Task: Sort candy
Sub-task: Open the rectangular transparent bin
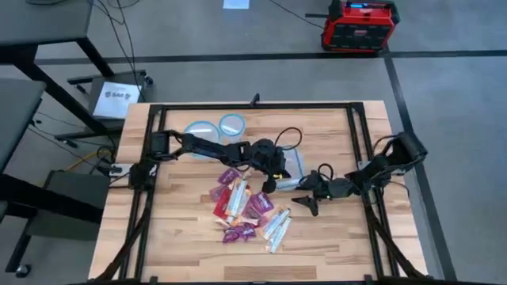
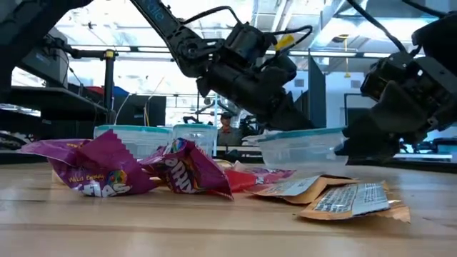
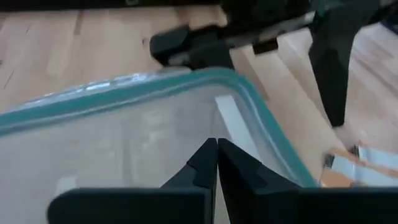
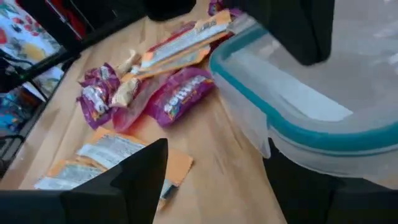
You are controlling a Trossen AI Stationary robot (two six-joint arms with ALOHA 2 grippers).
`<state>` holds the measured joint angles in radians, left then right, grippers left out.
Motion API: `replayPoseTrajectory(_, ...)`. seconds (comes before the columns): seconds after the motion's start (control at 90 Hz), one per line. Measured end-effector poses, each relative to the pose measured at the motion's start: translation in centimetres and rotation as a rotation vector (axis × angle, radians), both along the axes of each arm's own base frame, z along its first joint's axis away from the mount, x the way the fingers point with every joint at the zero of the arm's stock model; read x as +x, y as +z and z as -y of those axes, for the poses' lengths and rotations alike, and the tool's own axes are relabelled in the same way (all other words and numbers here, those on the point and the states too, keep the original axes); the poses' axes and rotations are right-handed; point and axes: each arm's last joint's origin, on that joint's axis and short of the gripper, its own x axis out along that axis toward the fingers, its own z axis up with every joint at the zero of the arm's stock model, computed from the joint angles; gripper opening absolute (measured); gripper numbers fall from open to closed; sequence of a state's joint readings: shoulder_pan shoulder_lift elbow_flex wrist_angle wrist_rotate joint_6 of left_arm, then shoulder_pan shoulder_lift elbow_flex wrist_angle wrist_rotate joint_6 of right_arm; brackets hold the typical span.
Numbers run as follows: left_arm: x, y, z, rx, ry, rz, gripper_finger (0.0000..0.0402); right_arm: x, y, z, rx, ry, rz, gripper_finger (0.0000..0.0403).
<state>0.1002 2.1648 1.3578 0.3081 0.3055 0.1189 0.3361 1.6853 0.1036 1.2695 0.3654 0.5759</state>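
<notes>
Both tools meet over a clear teal-rimmed tub [image 1: 294, 164] near the middle of the bench [image 1: 182, 245]. Left tool [image 3: 216, 163] reaches from the bench's left side and hangs above the tub's inside, its two fingers pressed together with nothing between them. Right tool [image 4: 214, 180] comes in low from the right, fingers spread wide, one on either side of the tub's corner; whether they touch the wall cannot be told.

The tub holds no candy; the pale strip on it is a label. Two more clear tubs [image 1: 215, 127] with blue rims stand side by side toward the far edge of the bench, well apart from the work.

Candy [image 1: 247, 207] lies in a loose heap on the bench just beside the near tub, on the side toward the front edge. Magenta packets [image 2: 93, 169] sit crumpled at the heap's left and front, a red packet [image 1: 223, 207] among them, orange-and-white bars [image 4: 177, 46] run through its middle, and silvery-white wrappers [image 1: 276, 226] trail off to the right. Several pieces overlap.

A red case [image 1: 360, 24] stands on the floor beyond the bench.
</notes>
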Motion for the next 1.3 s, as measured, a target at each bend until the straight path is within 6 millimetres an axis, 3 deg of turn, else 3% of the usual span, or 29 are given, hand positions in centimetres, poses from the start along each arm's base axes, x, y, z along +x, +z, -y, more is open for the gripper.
replayPoseTrajectory(0.2, 0.5, 0.4, 0.0, -0.004, 0.039, 0.015, 0.0, 0.5, 0.5, -0.2, 0.067, 0.017, 0.169, 0.0249)
replayPoseTrajectory(0.589, 0.4, -0.1, 0.2, -0.018, 0.048, -0.021, 0.0, -0.6, 1.7, -1.8, 0.098, 0.153, 0.198, 0.0249)
replayPoseTrajectory(0.7, 0.6, 2.1, 0.4, -0.007, 0.038, 0.001, 0.0, -0.8, 2.5, -2.9, -0.001, 0.189, 0.208, 0.0249)
replayPoseTrajectory(0.822, 0.4, 5.4, 0.7, 0.01, 0.023, 0.003, 0.0, -0.2, 3.6, -3.7, -0.272, 0.189, 0.187, 0.0249)
replayPoseTrajectory(0.933, -0.8, 9.5, 0.9, 0.054, -0.002, -0.01, 0.0, 0.6, 4.3, -4.0, -0.536, 0.155, 0.103, 0.0249)
replayPoseTrajectory(1.011, -2.2, 11.3, 1.3, 0.109, -0.004, -0.06, 0.0, 1.3, 4.8, -3.8, -0.655, 0.125, 0.041, 0.0249)
replayPoseTrajectory(1.167, -5.0, 13.7, 2.2, 0.187, 0.023, -0.148, 0.0, 2.8, 4.8, -3.2, -0.635, 0.081, -0.05, 0.0248)
replayPoseTrajectory(1.3, -6.5, 13.3, 2.6, 0.151, 0.045, -0.145, 0.0, 3.2, 5.0, -3.3, -0.574, 0.058, -0.05, 0.0248)
